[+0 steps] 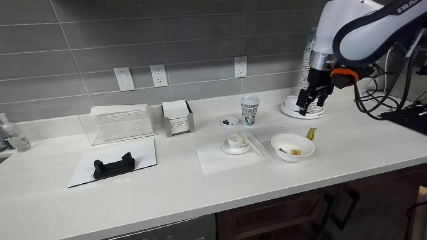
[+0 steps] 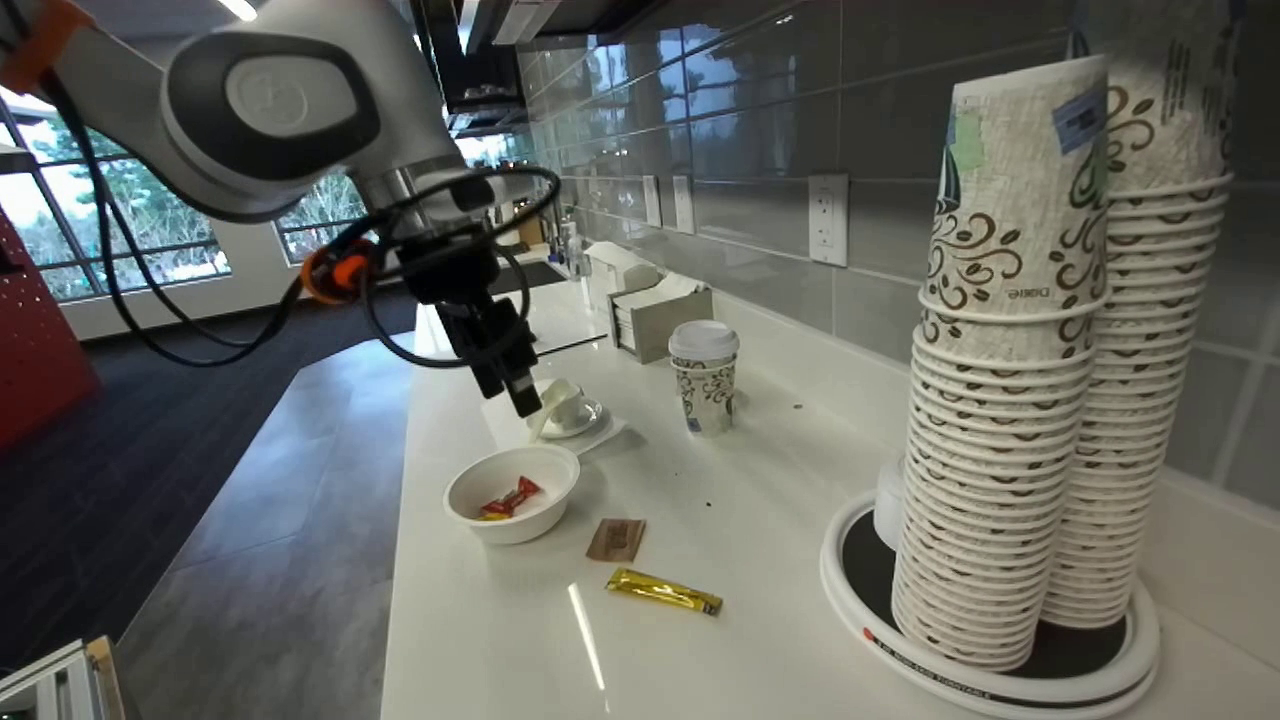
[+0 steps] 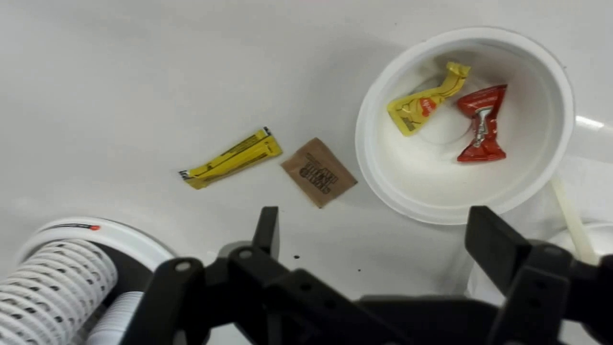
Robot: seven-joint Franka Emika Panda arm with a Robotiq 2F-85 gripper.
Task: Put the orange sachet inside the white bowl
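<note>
Presumably the orange sachet (image 3: 320,172) is the orange-brown paper one, since no packet here reads as true orange; can't be sure. It lies flat on the counter (image 1: 166,200), just beside the white bowl (image 3: 431,184) but apart from it, with the yellow stick (image 3: 232,160) on the side away from the bowl. Target next to goal probably keeps the carry short. Bowl is likely the collecting spot: a yellow packet (image 3: 421,108) and a red packet (image 3: 481,127) sit in it. Gripper (image 3: 375,225) hangs above the counter, jaws spread wide, nothing between them, likely so they can straddle a packet; doesn't look lined up over the sachet. Cup stacks (image 2: 1000,480) stand on a turntable (image 2: 868,565), well apart from the bowl, probably parked there to free up work space. Sachet itself: squarish, matte, papery, dark print across the middle, sitting cornerwise in the wrist view. Looks very thin, so the jaws will likely have to come right down to the surface. Stick by contrast is slim, glossy and yellow, darker print along it, so not taking it as the target
</note>
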